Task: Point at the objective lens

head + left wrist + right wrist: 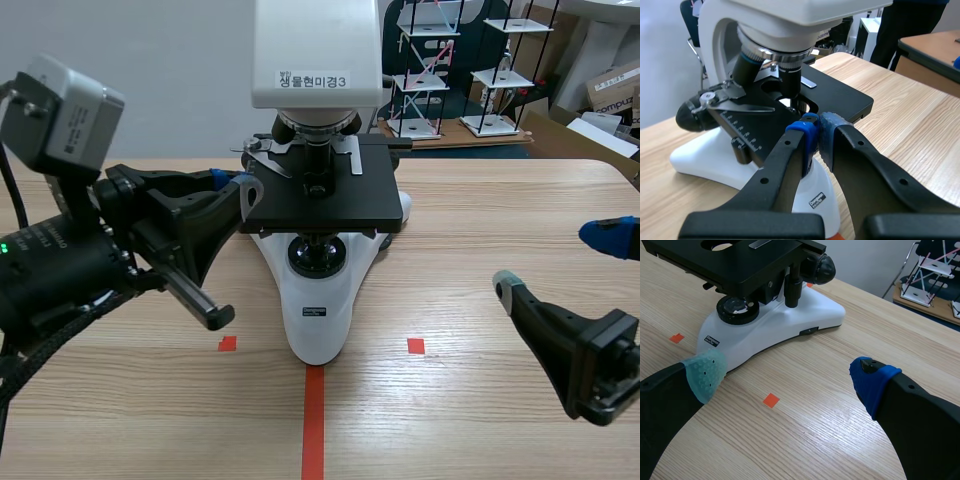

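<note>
light: falling bright and even from above the microscope | shadow: lying soft under its stage | glare: gleaming faintly on its base

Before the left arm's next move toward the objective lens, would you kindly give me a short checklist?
1. Left gripper shut for pointing: ok.
2. Objective lens in sight ahead of it: ok.
3. Tips near the lens: not ok; they sit at the stage edge, with the lens farther ahead.
4. Tips free of the stage: cannot tell.
5. Right gripper open, apart from the microscope: ok.
</note>
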